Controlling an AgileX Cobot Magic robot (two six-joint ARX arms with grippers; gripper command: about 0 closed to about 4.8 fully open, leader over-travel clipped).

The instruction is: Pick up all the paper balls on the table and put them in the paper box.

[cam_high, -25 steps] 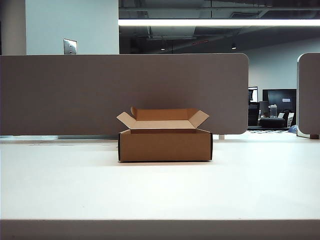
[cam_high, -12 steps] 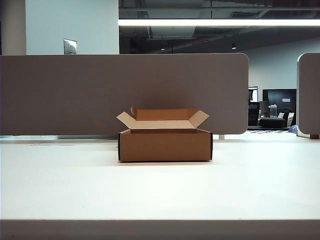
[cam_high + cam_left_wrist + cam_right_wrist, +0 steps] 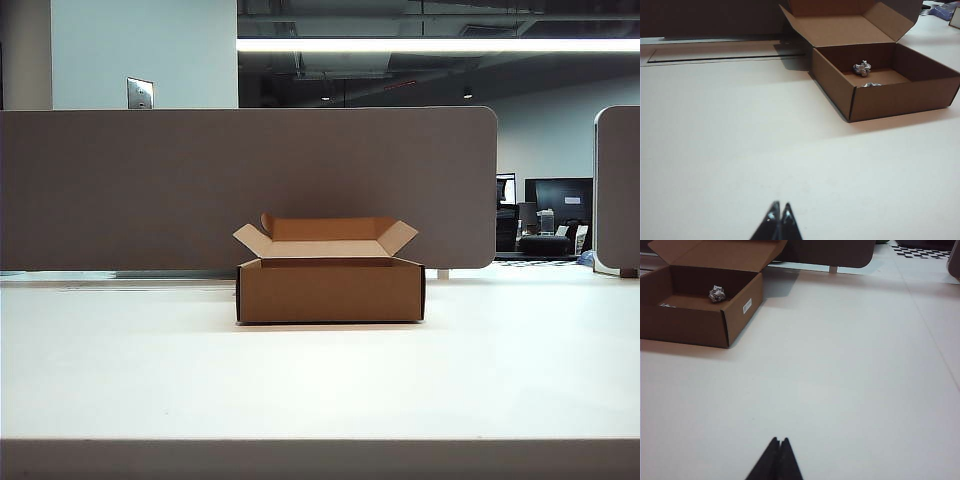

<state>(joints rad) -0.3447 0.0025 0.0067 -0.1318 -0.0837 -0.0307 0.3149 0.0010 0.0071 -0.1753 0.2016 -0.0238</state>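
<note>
Paper balls (image 3: 862, 68) lie inside the paper box (image 3: 330, 290); we see two from the left wrist, none on the table (image 3: 320, 380). We judge collection finished or nearly so; next calls for checking for a third. Left gripper (image 3: 779, 220) and right gripper (image 3: 778, 455) hang pinched together, empty, well apart from the box.

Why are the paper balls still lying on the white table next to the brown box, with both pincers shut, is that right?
Not quite. The paper balls lie inside the paper box, not on the table beside it; the left wrist view shows two in there, the right wrist view too. The rest is right: the left pincer and the right pincer are both shut.
</note>
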